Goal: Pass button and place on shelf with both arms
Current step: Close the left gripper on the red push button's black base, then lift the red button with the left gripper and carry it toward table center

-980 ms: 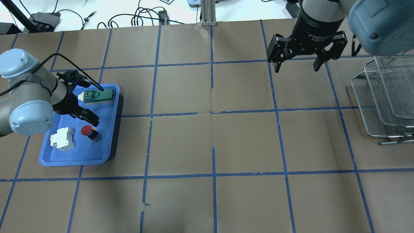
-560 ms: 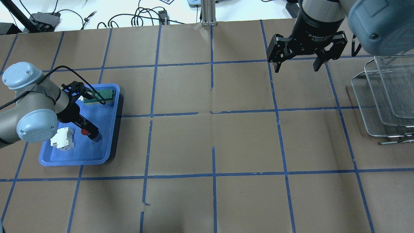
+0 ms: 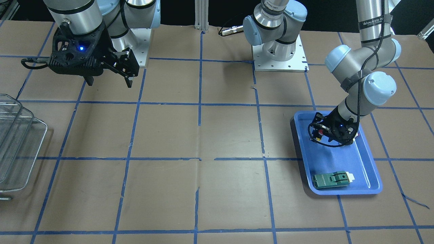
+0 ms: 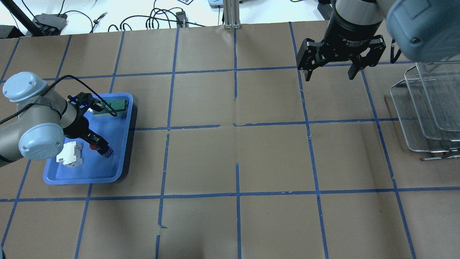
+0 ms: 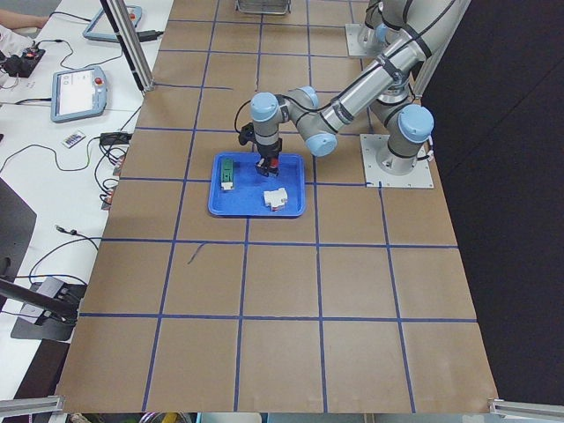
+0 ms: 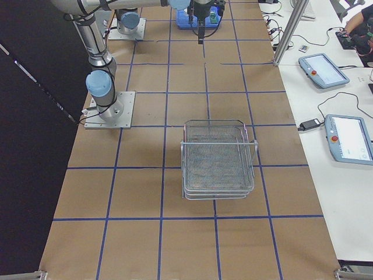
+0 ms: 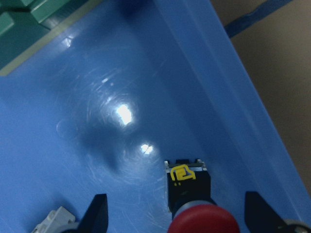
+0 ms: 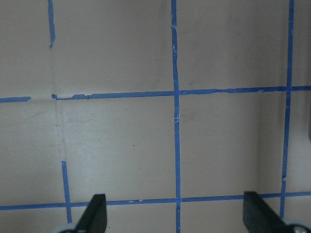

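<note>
Button, small, w/ red mushroom cap on black body [image 7: 190, 187], is seen lying in the blue plastic tray [image 4: 116, 166], close to one side wall. It is straddled by the left gripper [image 7: 177, 216], jaws apart, nothing clamped yet. The right gripper [image 4: 329, 73] is held high, jaws apart & empty, short of the silvery wire-mesh shelf [image 4: 404, 118]. Risk, as judged: the round cap could be pinched off-centre & squirted out, or a finger driven into the tray wall.

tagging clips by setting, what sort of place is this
Most likely a robotics lab workcell: the left arm and right arm are bolted to a table covered in brown paper gridded with blue tape, and a teach pendant and loose cables lie on white benches alongside.
</note>
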Tool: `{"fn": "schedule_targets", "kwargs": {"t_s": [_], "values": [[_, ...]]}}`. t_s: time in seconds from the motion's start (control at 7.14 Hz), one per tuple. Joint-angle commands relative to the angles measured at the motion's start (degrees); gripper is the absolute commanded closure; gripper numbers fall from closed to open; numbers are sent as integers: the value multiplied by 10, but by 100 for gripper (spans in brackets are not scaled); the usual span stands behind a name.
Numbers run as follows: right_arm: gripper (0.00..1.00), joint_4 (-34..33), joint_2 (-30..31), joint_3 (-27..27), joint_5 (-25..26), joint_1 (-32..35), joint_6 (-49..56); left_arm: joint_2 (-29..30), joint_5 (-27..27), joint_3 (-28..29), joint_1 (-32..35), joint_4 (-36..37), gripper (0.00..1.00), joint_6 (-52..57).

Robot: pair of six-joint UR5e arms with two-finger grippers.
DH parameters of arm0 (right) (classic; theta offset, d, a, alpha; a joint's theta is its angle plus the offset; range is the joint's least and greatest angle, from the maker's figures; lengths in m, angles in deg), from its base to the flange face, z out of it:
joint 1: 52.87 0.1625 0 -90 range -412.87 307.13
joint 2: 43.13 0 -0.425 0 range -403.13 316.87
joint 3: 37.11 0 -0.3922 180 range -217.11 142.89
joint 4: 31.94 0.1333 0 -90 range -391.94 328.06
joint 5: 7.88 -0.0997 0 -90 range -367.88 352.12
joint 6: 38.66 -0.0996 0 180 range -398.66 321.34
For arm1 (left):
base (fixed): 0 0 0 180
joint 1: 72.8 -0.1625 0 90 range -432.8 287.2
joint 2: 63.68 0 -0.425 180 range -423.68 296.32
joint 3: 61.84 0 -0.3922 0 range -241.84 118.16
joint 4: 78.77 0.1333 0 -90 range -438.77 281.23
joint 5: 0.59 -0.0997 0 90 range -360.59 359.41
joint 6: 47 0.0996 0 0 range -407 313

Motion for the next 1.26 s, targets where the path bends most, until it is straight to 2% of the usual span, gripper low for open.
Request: {"fn": "schedule_targets", "kwargs": {"t_s": [0.0, 0.14, 0.28, 0.42, 0.56, 0.84, 0.98, 1.12], "values": [[0, -1, 0, 0, 0, 0, 0, -11, 1, 1, 6, -13, 97, -2], [0, -1, 0, 0, 0, 0, 0, -25, 7, 8, 7, -35, 100, -3], [0, -1, 0, 0, 0, 0, 0, -48, 50, 41, 6, -112, 100, -14], [0, 0, 0, 0, 0, -1, 0, -68, 144, 96, 7, -245, 100, -60], [0, -1, 0, 1, 0, -2, 1, -74, 252, 124, 9, -343, 100, -115], [0, -2, 13, 17, 1, -6, -1, -83, 499, 105, 30, -438, 100, -196], [0, 4, 23, 22, 2, -7, 2, -87, 644, 81, 71, -454, 100, -259], [0, 49, 31, 22, 8, -13, 1, -87, 727, 55, 130, -441, 100, -297]]}}
